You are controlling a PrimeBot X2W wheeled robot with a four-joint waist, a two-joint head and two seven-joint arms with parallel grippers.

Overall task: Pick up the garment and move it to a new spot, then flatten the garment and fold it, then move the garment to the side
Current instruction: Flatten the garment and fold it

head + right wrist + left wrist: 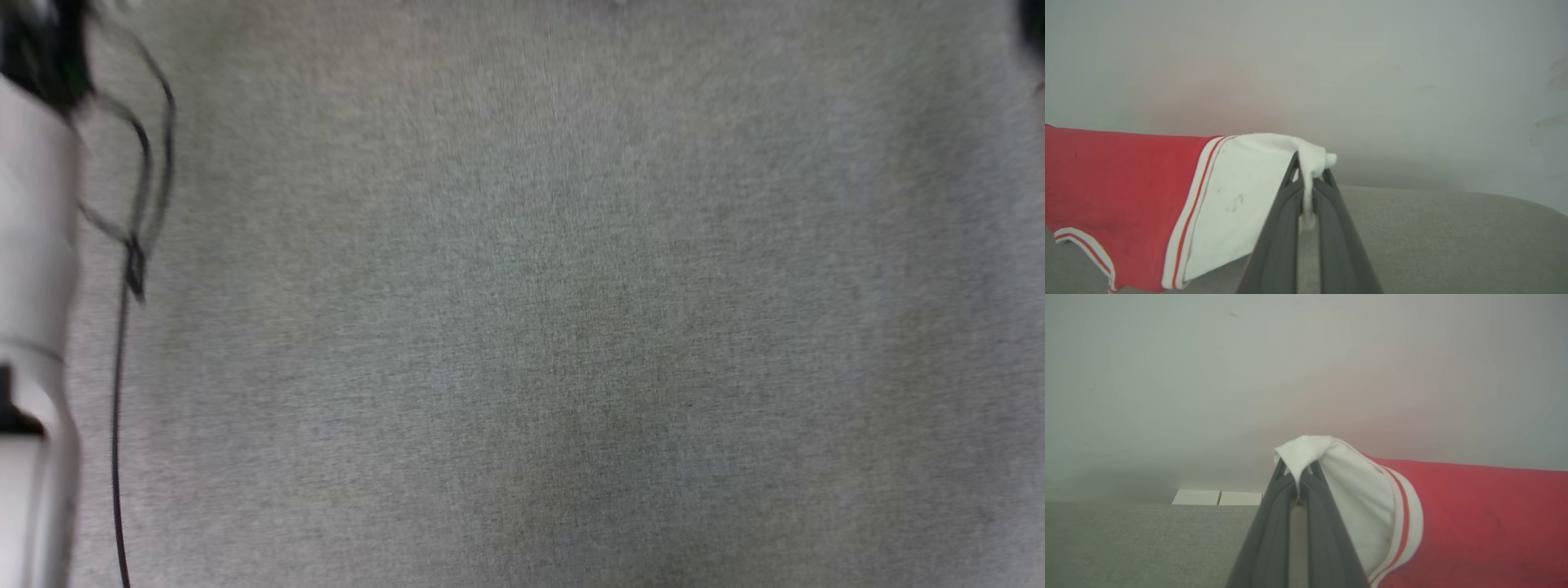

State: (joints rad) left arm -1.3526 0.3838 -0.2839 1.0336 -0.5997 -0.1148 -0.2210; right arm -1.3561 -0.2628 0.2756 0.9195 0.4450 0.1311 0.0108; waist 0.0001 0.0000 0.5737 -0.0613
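Red jersey cloth with white sleeves, the garment (1474,522) is held up over the grey woven surface (1126,547), spread between both hands in front of a pale wall (1372,61). The left hand (1297,469) is clenched on a bunched tip of one white sleeve (1355,490). The right hand (1309,163) pinches the other sleeve (1241,196), which carries faint dark marks. Red-and-white striped trim (1188,212) edges each sleeve where it meets the plain red body. In the head view, a pale forearm (33,286) and a black cable (135,245) lie at the left edge.
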